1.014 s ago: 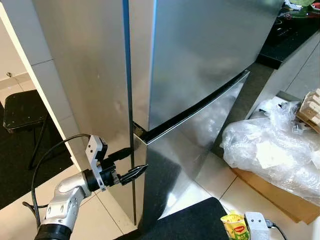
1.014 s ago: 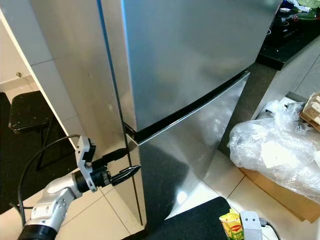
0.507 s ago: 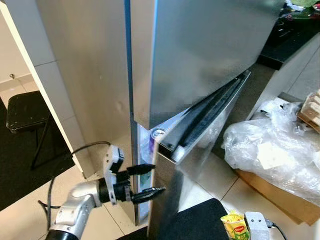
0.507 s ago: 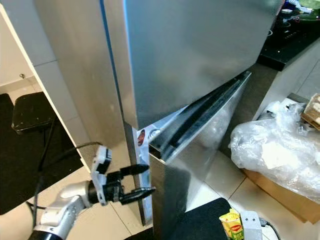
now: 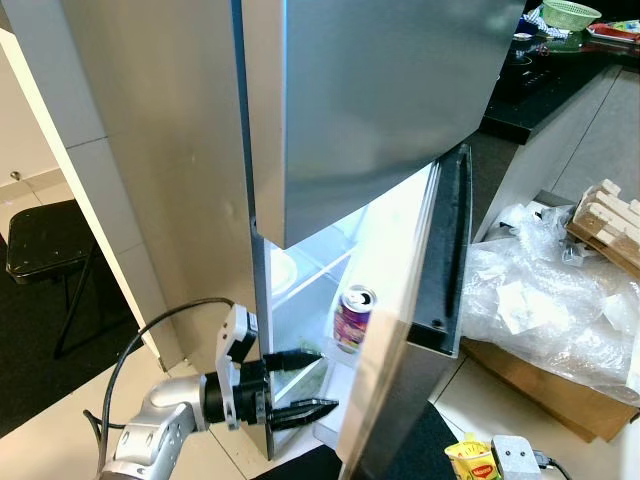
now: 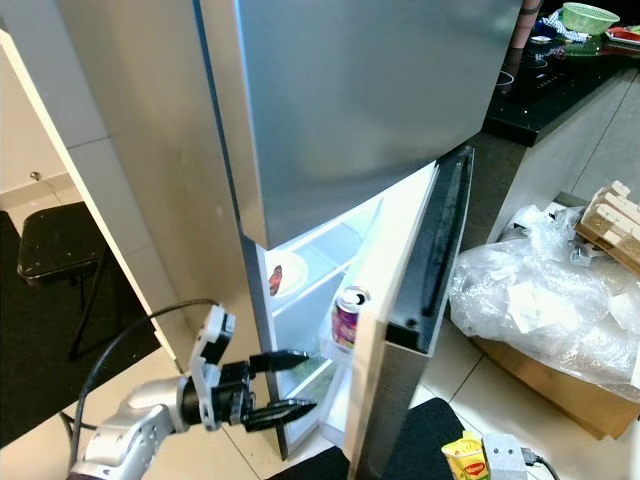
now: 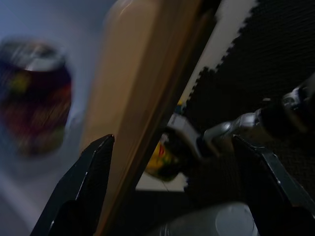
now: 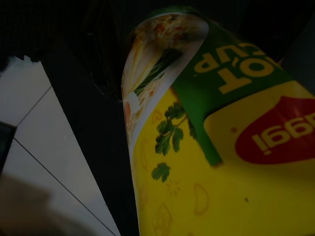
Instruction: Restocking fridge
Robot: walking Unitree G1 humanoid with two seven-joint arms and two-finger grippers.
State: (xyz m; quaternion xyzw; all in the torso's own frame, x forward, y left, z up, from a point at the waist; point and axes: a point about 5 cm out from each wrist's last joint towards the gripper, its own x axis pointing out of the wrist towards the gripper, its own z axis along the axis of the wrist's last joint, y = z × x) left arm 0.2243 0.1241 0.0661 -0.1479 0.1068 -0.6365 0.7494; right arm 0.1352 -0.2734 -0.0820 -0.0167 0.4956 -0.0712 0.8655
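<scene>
This is a home kitchen. A tall steel fridge (image 5: 380, 120) stands on a tiled floor (image 5: 60, 440), beside a dark bench (image 5: 560, 70) carrying a green basket (image 5: 570, 14).

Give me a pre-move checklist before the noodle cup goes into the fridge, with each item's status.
1. Lower fridge door swung open enough to reach in: ok, the lit compartment is exposed.
2. Left hand free of the door: ok, its fingers are spread and hold nothing, at the compartment's opening edge.
3. Noodle cup in the right hand: cannot tell, the cup sits close to the wrist camera but no fingers show on it.
4. Free space on the shelf: cannot tell, a purple can stands in the door's rack and a plate lies on the shelf above.
5. Path for the right arm: not ok, the open door stands between cup and compartment.
</scene>
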